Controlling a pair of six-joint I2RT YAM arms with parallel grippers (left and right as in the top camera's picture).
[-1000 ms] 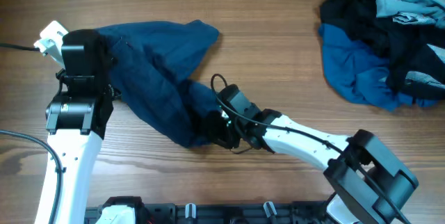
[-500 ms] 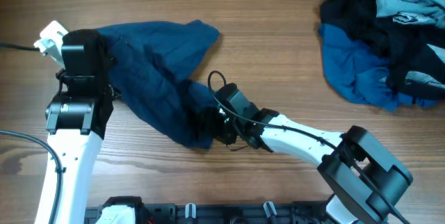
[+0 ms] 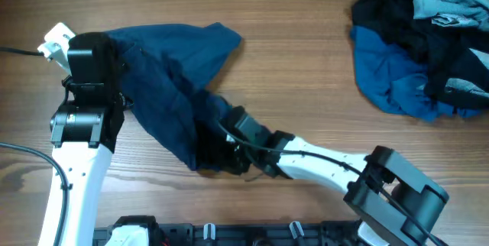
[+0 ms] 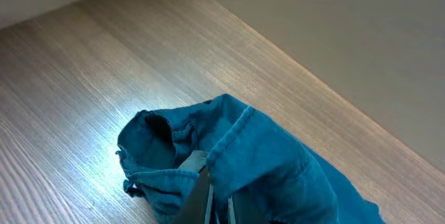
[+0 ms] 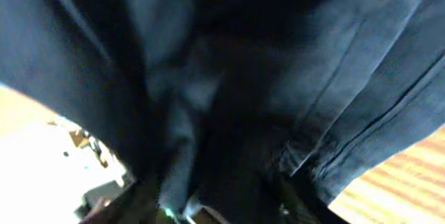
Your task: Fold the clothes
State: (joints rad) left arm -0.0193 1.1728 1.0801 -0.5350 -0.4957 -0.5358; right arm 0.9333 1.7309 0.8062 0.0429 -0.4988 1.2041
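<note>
Dark navy-blue fabric shorts (image 3: 172,70) hang from the raised left gripper above the wooden table (image 3: 306,17), well apart from the heap of mid-blue, black and pale denim garments (image 3: 416,55). Change over the last second: the shorts' near end has slid further from that heap, dragged by the right gripper (image 3: 215,156), which has pushed deeper into the cloth. Its wrist view is all fabric, so can't tell if its fingers are pinching. Left gripper (image 4: 211,197) is pressed together on the shorts' end farthest from the heap, and hasn't moved. Looks like straightening; no fold made yet. Heap untouched.
</note>
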